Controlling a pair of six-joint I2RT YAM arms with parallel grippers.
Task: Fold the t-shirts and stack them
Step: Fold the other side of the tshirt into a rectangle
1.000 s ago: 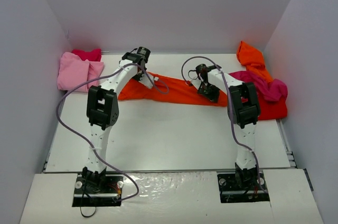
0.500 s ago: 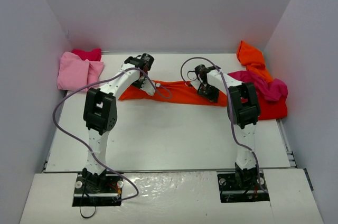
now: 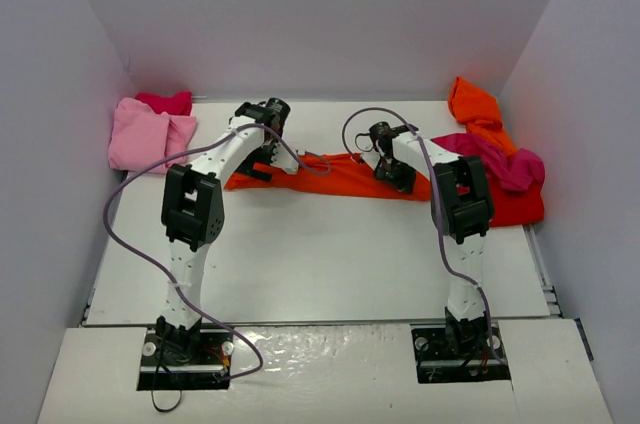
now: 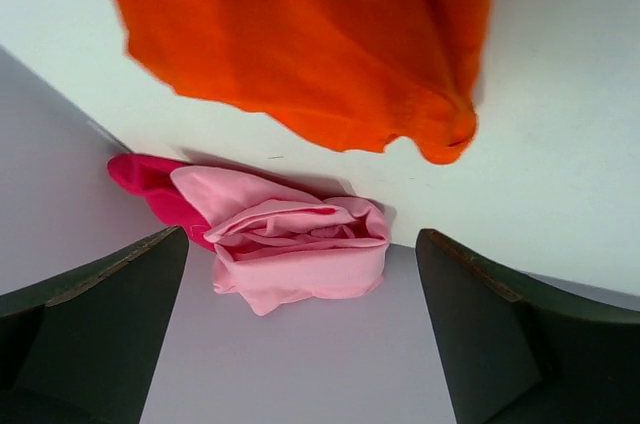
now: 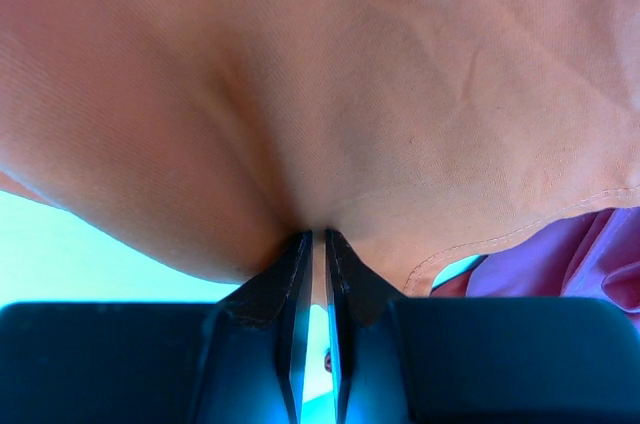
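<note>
A bright orange t-shirt (image 3: 340, 176) lies in a long crumpled band across the back of the table. My left gripper (image 3: 258, 162) hangs over its left end, open wide with nothing between the fingers. In the left wrist view this gripper (image 4: 302, 236) looks past the orange cloth (image 4: 320, 44) to the pink t-shirt (image 4: 300, 249). My right gripper (image 3: 400, 176) is at the band's right end. Its jaws (image 5: 318, 234) stand a thin slit apart, with a gathered fold of the orange cloth (image 5: 320, 74) at their tips.
A light pink t-shirt (image 3: 145, 136) lies bunched at the back left over a red-pink one (image 3: 165, 102). At the back right lie another orange t-shirt (image 3: 472, 104), a magenta one (image 3: 500, 164) and a red one (image 3: 515, 206). Walls close in three sides.
My left gripper has opened wide and let go of the orange t-shirt's left end, which now lies lower and narrower on the table. The right jaws have parted a sliver.
</note>
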